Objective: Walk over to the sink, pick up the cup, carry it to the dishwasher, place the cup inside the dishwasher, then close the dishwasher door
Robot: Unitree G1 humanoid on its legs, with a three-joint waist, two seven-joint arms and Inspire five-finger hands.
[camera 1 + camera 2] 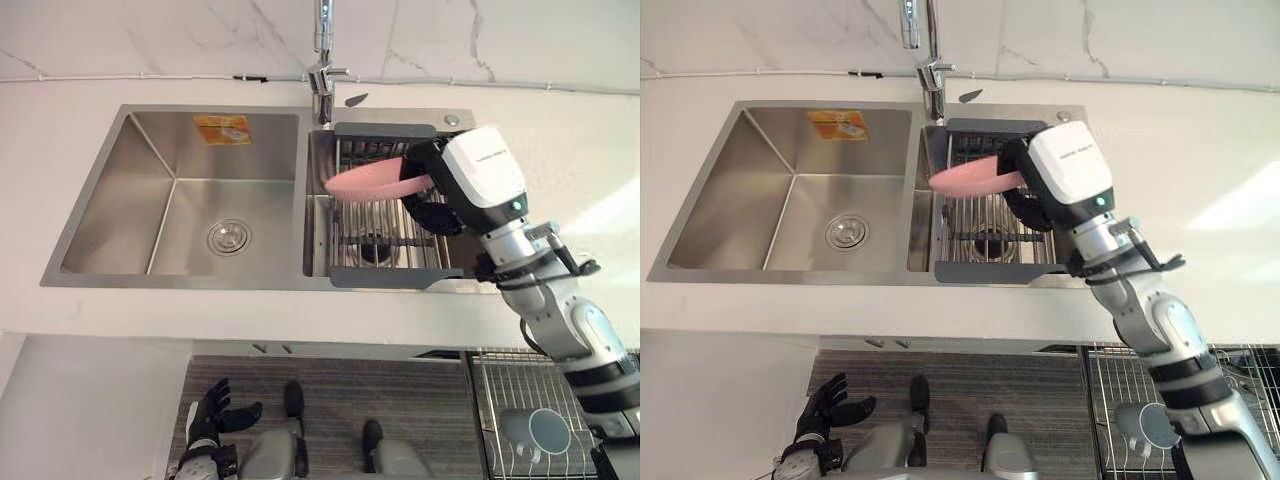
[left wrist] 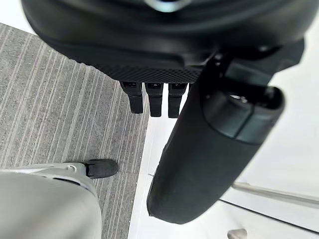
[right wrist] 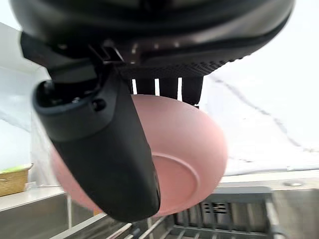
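eyes: overhead, downward, share sink point(image 1: 120, 180) | wrists: close, along own fingers point(image 2: 149, 102)

The right hand point(image 1: 470, 180) reaches forward on a bent arm that comes in from the lower right. Its thumb and fingers point(image 3: 168, 87) are clamped across the rim of a pink bowl point(image 1: 365, 183). The left hand point(image 1: 210, 412) hangs low at the lower left, fingers loosely spread, holding nothing.
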